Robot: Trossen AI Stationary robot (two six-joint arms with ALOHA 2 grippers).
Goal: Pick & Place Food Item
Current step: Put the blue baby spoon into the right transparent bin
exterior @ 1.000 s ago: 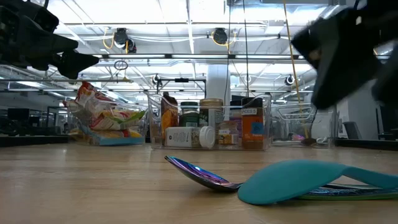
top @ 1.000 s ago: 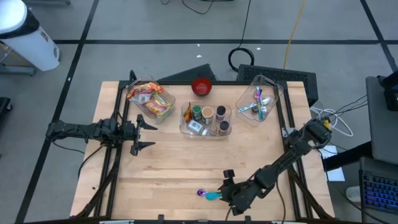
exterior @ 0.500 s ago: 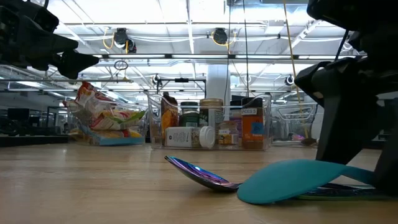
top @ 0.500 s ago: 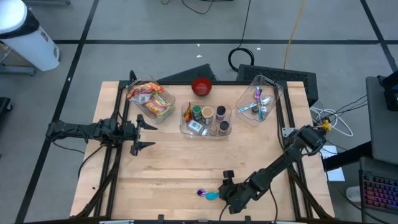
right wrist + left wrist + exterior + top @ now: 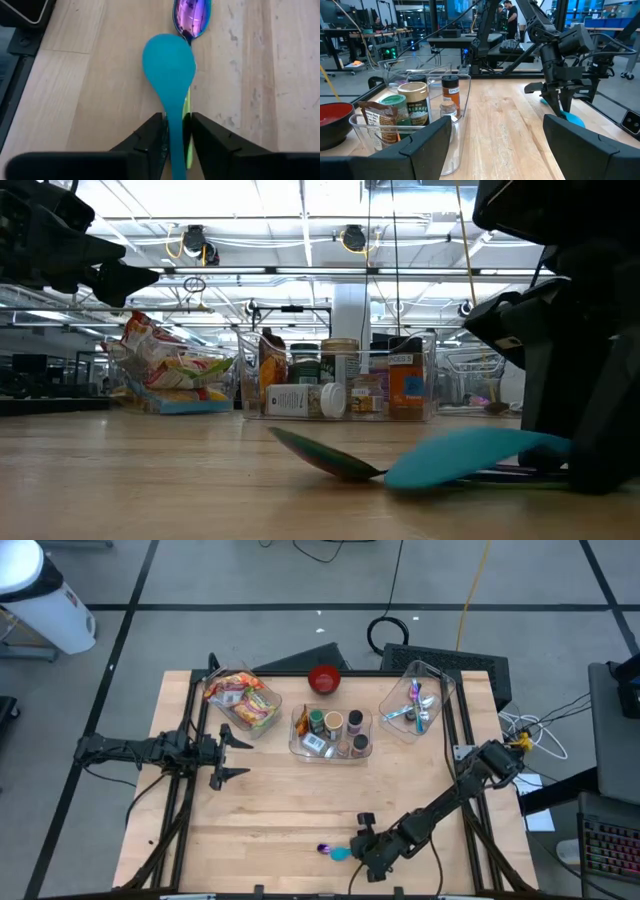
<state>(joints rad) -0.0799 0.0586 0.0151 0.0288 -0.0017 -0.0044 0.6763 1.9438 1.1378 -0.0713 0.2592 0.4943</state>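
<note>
- Fingers of my right gripper (image 5: 172,135) pinch the teal spoon (image 5: 169,67) handle.
- Its bowl points straight ahead, touching the iridescent spoon (image 5: 192,15).
- Table edge (image 5: 300,892) near; open wood beyond.
- Left gripper (image 5: 236,755) gapes idle.

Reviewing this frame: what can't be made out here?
- Right wrist view: the teal spoon handle runs between the right gripper fingers; contact unclear.
- Same view: the iridescent spoon is cut off by the edge.
- High view: contents of the cutlery bin too small.
</note>
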